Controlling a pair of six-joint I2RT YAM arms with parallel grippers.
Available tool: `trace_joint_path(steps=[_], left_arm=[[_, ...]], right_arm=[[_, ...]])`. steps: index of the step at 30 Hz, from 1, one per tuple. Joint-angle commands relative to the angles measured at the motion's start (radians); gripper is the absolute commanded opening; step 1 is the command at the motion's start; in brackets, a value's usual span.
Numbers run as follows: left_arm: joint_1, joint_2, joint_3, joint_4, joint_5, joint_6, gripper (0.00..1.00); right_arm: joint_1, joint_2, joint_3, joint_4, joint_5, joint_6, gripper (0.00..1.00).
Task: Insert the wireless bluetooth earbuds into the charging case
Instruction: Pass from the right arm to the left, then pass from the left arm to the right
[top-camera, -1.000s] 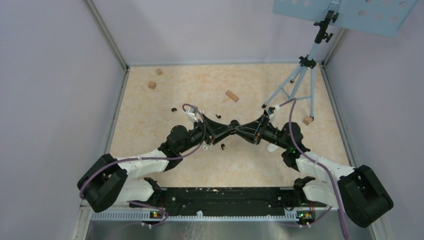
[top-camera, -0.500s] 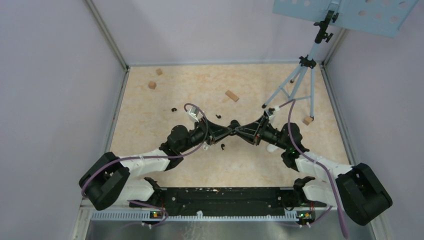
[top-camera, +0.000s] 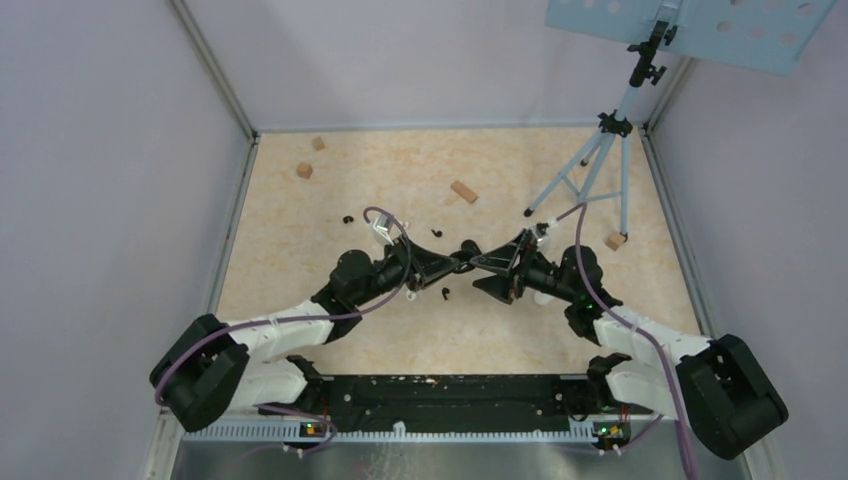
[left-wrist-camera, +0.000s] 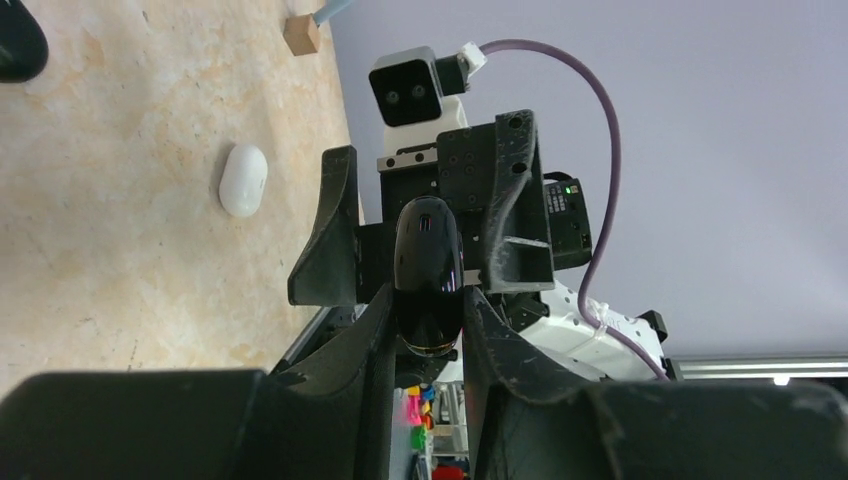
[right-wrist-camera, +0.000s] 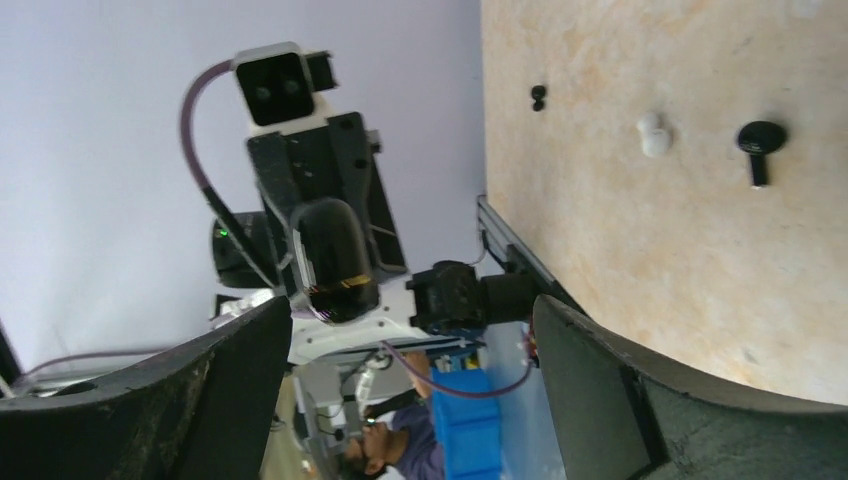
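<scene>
My left gripper (left-wrist-camera: 428, 300) is shut on a glossy black oval charging case (left-wrist-camera: 428, 268), held above the table's middle (top-camera: 465, 250). My right gripper (right-wrist-camera: 410, 320) faces it with its jaws wide open and nothing between them; in the top view it (top-camera: 481, 273) sits just right of the case. The right wrist view shows the same case (right-wrist-camera: 335, 258) in the left fingers. Loose earbuds lie on the table: a black stemmed one (right-wrist-camera: 760, 145), a white one (right-wrist-camera: 652, 133) and a small black one (right-wrist-camera: 538, 96). Other black earbuds (top-camera: 347, 218) (top-camera: 445, 293) lie near the left arm.
A white oval case (left-wrist-camera: 243, 180) lies on the table under the right arm, and a second black case (left-wrist-camera: 15, 40) shows at the left wrist view's corner. Tan wooden blocks (top-camera: 463, 191) (top-camera: 304, 170) (top-camera: 615, 241) are scattered about. A tripod (top-camera: 600, 160) stands at the back right.
The left gripper closed on the black case while the right still held it. The right gripper has now opened, let go of the case and drawn back slightly.
</scene>
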Motion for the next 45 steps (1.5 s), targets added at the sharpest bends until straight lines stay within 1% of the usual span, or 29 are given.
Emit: trace_joint_path(steps=[1,4,6,8,10,12,14,16,18,21,24,26,28,34,39,42,45], left_arm=[[0.051,-0.100,-0.006,-0.062,0.038,0.095,0.00],[0.108,-0.131,0.016,-0.123,0.137,0.150,0.00],[0.133,-0.133,0.067,-0.187,0.214,0.222,0.00],[0.138,-0.116,0.151,-0.341,0.295,0.321,0.00],[0.138,-0.092,0.224,-0.437,0.374,0.418,0.00],[0.138,-0.067,0.282,-0.498,0.450,0.517,0.00],[0.137,-0.052,0.337,-0.561,0.515,0.582,0.00],[0.138,-0.026,0.382,-0.617,0.582,0.674,0.00],[0.138,-0.003,0.428,-0.691,0.624,0.733,0.00],[0.137,0.018,0.461,-0.730,0.670,0.781,0.00],[0.138,0.027,0.482,-0.738,0.708,0.819,0.00],[0.137,0.033,0.500,-0.760,0.718,0.846,0.00],[0.139,0.043,0.519,-0.786,0.722,0.867,0.00],[0.139,0.075,0.552,-0.792,0.762,0.876,0.00],[0.139,0.085,0.561,-0.794,0.784,0.880,0.00],[0.139,0.081,0.561,-0.796,0.792,0.880,0.00],[0.139,0.075,0.563,-0.792,0.796,0.877,0.00]], right_arm=[[-0.032,-0.078,0.085,-0.217,-0.037,-0.171,0.89],[-0.050,-0.112,0.154,-0.415,-0.033,-0.305,0.89],[-0.059,-0.127,0.196,-0.506,-0.026,-0.374,0.89],[-0.062,-0.133,0.230,-0.555,-0.024,-0.426,0.89],[-0.065,-0.130,0.271,-0.607,-0.020,-0.483,0.89],[-0.065,-0.119,0.322,-0.665,-0.014,-0.542,0.89],[-0.064,-0.097,0.377,-0.704,-0.026,-0.617,0.89],[-0.065,-0.071,0.430,-0.757,-0.056,-0.688,0.87],[-0.066,-0.064,0.473,-0.790,-0.076,-0.751,0.85],[-0.066,-0.059,0.482,-0.721,-0.185,-0.772,0.84],[-0.066,-0.048,0.445,-0.573,-0.336,-0.716,0.83],[-0.066,-0.051,0.422,-0.501,-0.390,-0.689,0.81],[-0.064,-0.059,0.413,-0.475,-0.423,-0.689,0.79],[-0.066,-0.068,0.414,-0.527,-0.464,-0.742,0.72],[-0.064,-0.065,0.399,-0.516,-0.463,-0.741,0.58],[-0.058,-0.054,0.391,-0.492,-0.470,-0.732,0.55],[-0.044,-0.036,0.390,-0.486,-0.470,-0.734,0.56]])
